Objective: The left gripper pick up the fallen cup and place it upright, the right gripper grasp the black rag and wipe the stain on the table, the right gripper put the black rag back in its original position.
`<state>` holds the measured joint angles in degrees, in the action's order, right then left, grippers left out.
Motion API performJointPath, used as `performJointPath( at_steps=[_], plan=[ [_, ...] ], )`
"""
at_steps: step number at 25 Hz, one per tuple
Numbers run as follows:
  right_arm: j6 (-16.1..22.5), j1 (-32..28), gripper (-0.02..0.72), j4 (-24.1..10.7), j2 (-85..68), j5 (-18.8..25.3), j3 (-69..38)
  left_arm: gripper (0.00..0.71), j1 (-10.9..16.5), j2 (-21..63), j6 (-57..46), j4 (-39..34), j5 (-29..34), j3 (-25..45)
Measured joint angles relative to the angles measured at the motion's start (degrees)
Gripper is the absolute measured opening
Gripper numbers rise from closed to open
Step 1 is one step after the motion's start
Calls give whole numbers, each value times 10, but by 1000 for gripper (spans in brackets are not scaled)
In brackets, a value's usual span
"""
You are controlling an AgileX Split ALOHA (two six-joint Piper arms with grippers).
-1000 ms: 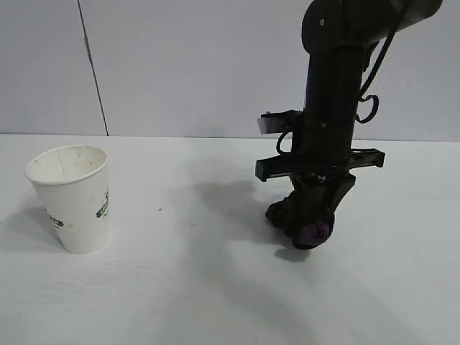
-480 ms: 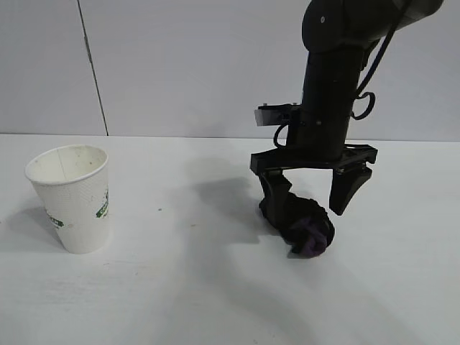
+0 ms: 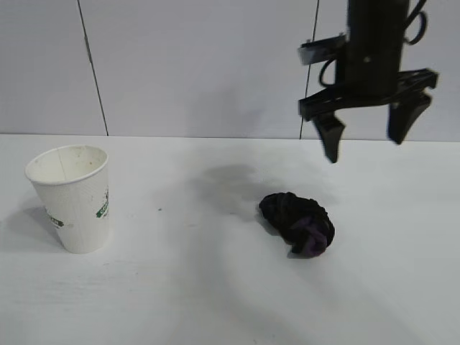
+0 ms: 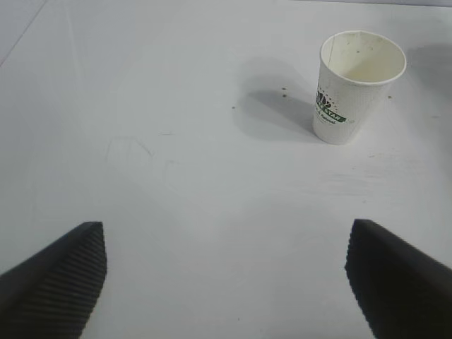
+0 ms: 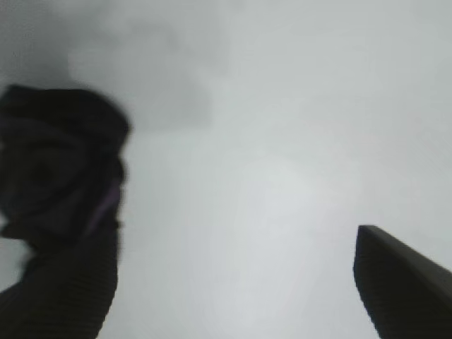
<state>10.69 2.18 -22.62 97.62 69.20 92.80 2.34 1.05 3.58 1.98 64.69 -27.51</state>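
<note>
right gripper arm cropped, stain unseen

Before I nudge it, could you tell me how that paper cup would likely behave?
The cup stands upright and looks empty, so it is probably light and would slide or tip easily. Its base is narrower than its rim, which likely favours tipping. Thin paper walls would probably dent under a firm squeeze.

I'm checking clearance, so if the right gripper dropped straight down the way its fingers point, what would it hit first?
Probably bare table. The right gripper hangs open, fingers pointing down, above and to the right of the black rag; depth is unclear, so its left finger could graze the rag.
</note>
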Motion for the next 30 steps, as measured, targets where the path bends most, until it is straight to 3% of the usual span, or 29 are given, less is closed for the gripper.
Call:
performJointPath(
  at_steps=[4,7,11,16,19,21,26,30],
  plan=[
    [-16,-72,620,8,-133,10,0,659,0,0,0,0,0,0],
    [-34,-88,620,32,-249,22,0,659,0,0,0,0,0,0],
    [-64,-89,620,105,-413,31,0,659,0,0,0,0,0,0],
    [-107,-89,620,226,-593,35,-1,659,0,0,0,0,0,0],
    [-131,-89,620,297,-686,35,-33,659,0,0,0,0,0,0],
    [-136,-89,620,326,-744,35,-79,659,0,0,0,0,0,0],
    [-138,-89,617,330,-895,35,-248,659,0,0,0,0,0,0],
    [-139,-89,617,293,-973,13,-402,659,0,0,0,0,0,0]
  ],
)
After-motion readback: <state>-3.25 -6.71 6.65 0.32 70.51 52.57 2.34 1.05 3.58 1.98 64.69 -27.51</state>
